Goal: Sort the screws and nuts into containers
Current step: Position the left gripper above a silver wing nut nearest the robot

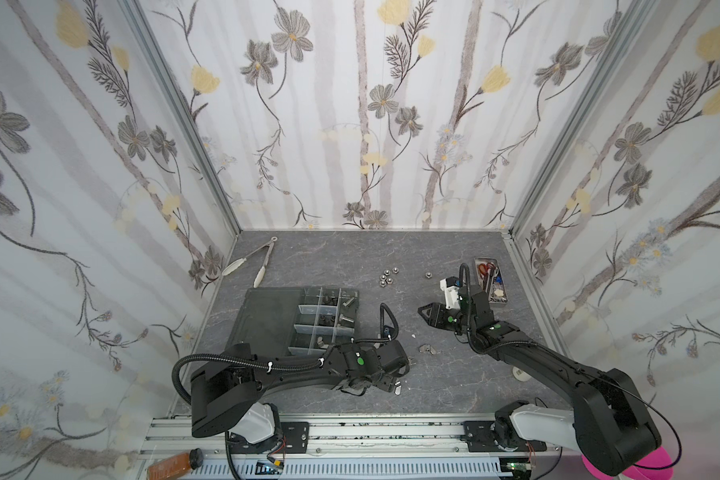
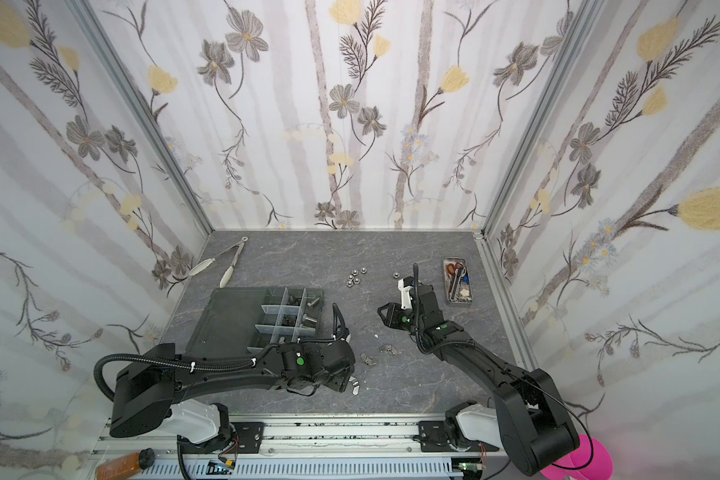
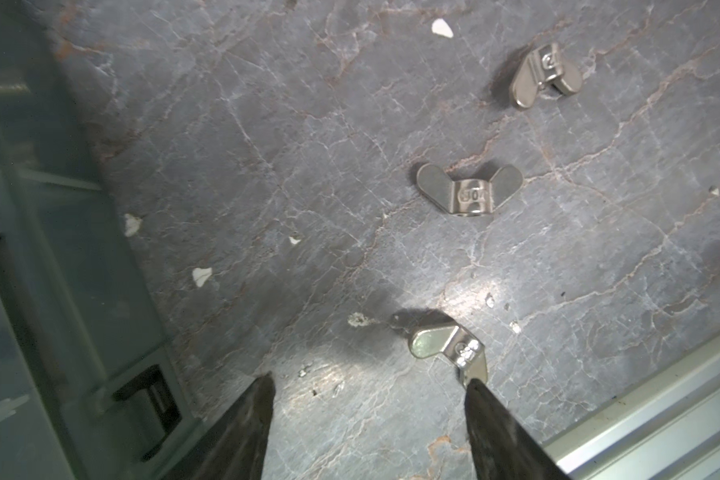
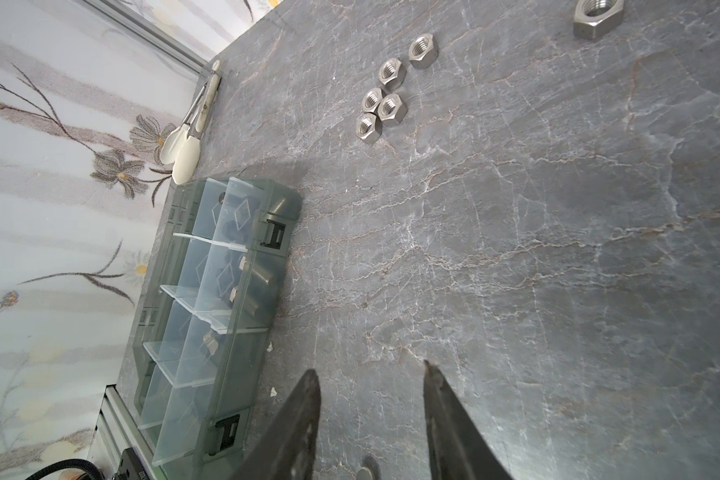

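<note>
The dark grey organiser tray (image 1: 267, 316) lies at the left, and its containers (image 1: 325, 320) hold silver and black screws (image 1: 348, 320). Three silver wing nuts (image 3: 468, 193) lie on the table to the right of it. The nearest wing nut (image 3: 449, 347) rests just beyond one fingertip of my open left gripper (image 3: 371, 384); nothing is between the jaws. In both top views that gripper (image 1: 393, 384) is mostly hidden under its wrist. Several silver hex nuts (image 1: 387, 276) sit farther back, with a lone nut (image 1: 427, 274) to their right. My right gripper (image 1: 427, 311) hovers open and empty over bare table (image 4: 371, 370).
Metal tongs (image 1: 258, 259) lie at the back left by the wall. A narrow metal tray of scissors (image 1: 491, 280) stands at the back right, behind the right wrist. A small white disc (image 1: 520, 373) lies under the right arm. The aluminium rail (image 3: 661, 415) borders the table's front.
</note>
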Action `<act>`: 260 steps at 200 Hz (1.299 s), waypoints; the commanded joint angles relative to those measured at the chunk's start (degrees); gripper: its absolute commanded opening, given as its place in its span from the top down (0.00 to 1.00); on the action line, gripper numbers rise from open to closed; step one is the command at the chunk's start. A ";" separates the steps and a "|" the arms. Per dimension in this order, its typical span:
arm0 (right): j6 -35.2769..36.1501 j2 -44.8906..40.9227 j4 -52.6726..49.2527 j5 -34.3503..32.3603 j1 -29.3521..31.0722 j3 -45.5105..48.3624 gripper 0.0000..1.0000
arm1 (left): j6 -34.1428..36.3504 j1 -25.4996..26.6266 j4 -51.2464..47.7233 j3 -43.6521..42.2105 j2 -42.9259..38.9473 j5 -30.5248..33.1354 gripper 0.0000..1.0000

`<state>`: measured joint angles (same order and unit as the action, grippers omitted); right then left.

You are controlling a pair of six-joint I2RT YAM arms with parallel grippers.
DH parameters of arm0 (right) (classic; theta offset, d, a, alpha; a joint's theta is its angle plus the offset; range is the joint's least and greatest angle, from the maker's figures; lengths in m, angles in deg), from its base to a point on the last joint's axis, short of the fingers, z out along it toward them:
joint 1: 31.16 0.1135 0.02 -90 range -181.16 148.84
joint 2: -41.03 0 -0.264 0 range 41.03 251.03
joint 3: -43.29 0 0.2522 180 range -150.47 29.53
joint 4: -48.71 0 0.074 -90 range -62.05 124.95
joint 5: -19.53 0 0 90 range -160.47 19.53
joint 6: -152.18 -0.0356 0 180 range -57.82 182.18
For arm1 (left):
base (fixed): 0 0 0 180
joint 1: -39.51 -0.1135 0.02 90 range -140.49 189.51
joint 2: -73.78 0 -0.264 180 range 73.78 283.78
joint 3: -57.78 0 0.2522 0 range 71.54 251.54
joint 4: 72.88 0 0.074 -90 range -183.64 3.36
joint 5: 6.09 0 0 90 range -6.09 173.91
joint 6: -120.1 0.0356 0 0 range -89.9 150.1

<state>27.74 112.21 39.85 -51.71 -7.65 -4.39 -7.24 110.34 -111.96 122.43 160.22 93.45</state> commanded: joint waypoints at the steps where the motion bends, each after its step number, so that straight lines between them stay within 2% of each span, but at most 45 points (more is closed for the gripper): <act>1: 0.25 -0.29 2.20 1.05 -0.41 0.47 0.57 | -0.80 0.51 2.24 1.03 1.31 -1.21 0.28; 31: 0.44 -0.16 2.22 1.49 -1.06 0.50 0.57 | -1.72 1.75 3.85 2.00 4.17 -2.76 0.28; 70: 0.68 0.06 2.27 1.99 -1.79 0.31 0.57 | -2.88 2.98 5.25 2.71 7.63 -4.11 0.34; 165: 0.49 0.10 3.27 2.57 -2.45 1.53 0.57 | -3.70 3.03 8.08 2.55 10.06 -6.80 0.50; 217: 0.60 -0.43 3.00 2.78 -3.10 2.06 0.57 | -3.44 3.04 8.51 3.38 11.73 -7.25 0.54; 260: 0.65 -0.51 3.00 2.93 -3.21 2.26 0.57 | -3.11 3.07 8.62 4.37 13.18 -7.34 0.63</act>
<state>28.16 112.10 41.17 -49.76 -10.73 -2.31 -9.99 113.42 -103.98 126.02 172.63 86.04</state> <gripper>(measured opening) 0.430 0.399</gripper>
